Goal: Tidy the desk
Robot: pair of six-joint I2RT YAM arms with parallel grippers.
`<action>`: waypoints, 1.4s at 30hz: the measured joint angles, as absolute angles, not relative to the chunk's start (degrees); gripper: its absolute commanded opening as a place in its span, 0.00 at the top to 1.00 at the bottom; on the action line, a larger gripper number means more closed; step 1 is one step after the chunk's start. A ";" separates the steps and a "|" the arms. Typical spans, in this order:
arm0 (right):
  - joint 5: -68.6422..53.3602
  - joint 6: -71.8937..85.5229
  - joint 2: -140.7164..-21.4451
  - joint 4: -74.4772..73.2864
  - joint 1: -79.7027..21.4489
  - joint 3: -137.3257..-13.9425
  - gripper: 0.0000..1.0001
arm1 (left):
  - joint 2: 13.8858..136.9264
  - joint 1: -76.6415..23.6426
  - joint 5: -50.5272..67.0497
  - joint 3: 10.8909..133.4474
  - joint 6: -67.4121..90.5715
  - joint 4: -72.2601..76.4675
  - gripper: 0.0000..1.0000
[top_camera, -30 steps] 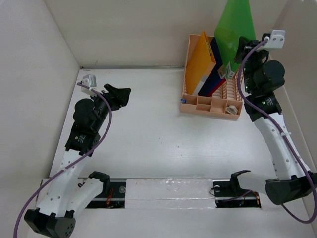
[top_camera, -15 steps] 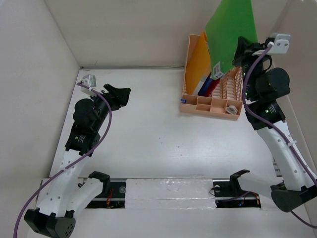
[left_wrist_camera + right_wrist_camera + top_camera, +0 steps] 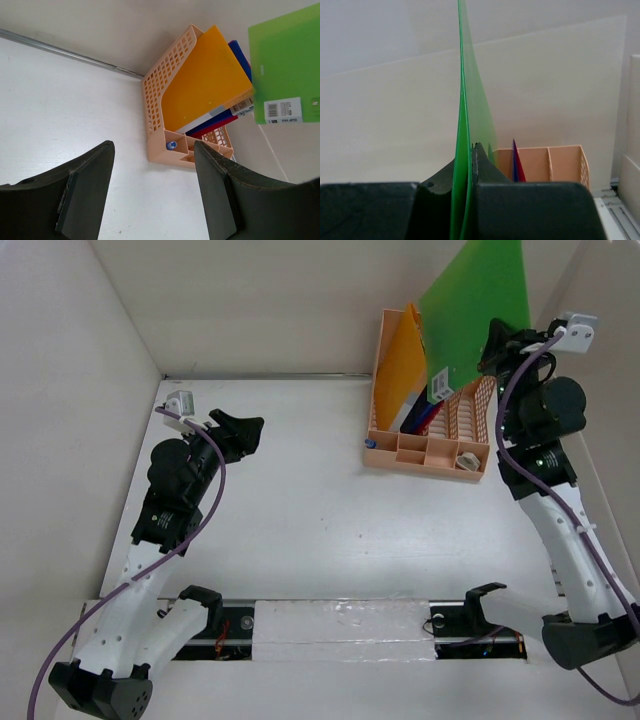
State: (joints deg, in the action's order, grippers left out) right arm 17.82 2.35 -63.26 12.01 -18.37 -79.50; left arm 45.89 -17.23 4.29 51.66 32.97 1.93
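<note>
The right jaws clench the green folder (image 3: pixel 478 310) above the file rack (image 3: pixel 159 97), seemingly just lifted out; the left jaws hang released.

White desk (image 3: pixel 300 520), green folder (image 3: pixel 480 310), orange folder (image 3: pixel 403 365), peach gridded rack (image 3: pixel 420 462).

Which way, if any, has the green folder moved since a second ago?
Yes: the green folder swung broadside, its labelled corner shifting left over the file rack.
</note>
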 measured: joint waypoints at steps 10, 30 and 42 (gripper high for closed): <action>8.27 13.80 -65.41 12.10 -4.08 -74.26 1.00 | 45.87 -17.23 4.25 51.64 32.97 1.93 0.40; 4.19 22.72 -57.32 12.29 4.08 -67.59 1.00 | 47.07 -17.23 4.56 51.64 32.99 1.98 0.40; 6.09 22.50 -58.81 11.94 4.16 -68.31 1.00 | 46.89 -17.23 4.75 51.62 32.99 1.98 0.40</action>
